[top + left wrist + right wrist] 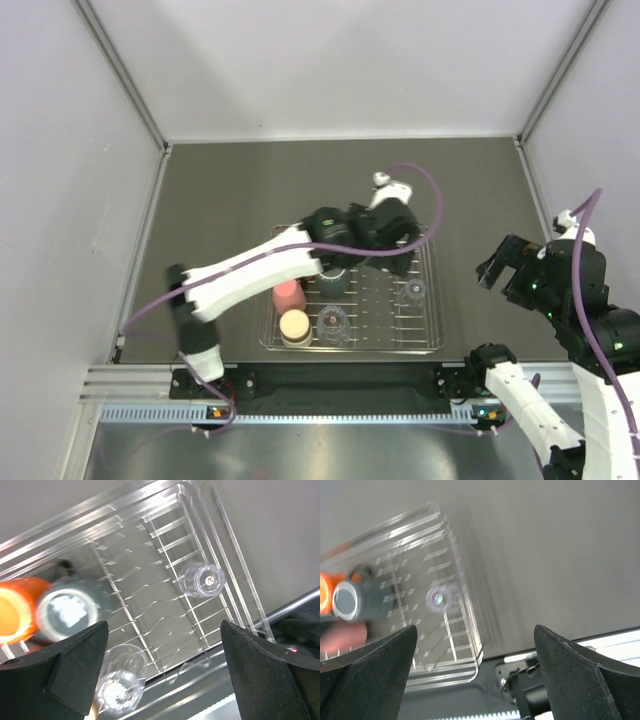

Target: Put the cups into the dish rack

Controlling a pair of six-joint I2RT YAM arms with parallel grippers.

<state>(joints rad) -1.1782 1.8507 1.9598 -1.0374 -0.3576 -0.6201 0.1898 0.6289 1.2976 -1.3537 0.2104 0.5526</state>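
As rack (380,347) holds cups (294,325), incl. 2 clear

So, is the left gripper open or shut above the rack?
Open. In its wrist view the left gripper holds nothing: its fingers stand wide apart, with the rack and its cups behind them.

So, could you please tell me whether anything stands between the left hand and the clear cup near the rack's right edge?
Nothing visible does. The left hand is open above the dish rack, and the clear cup sits in plain sight ahead of it, with only bare rack bars around it.
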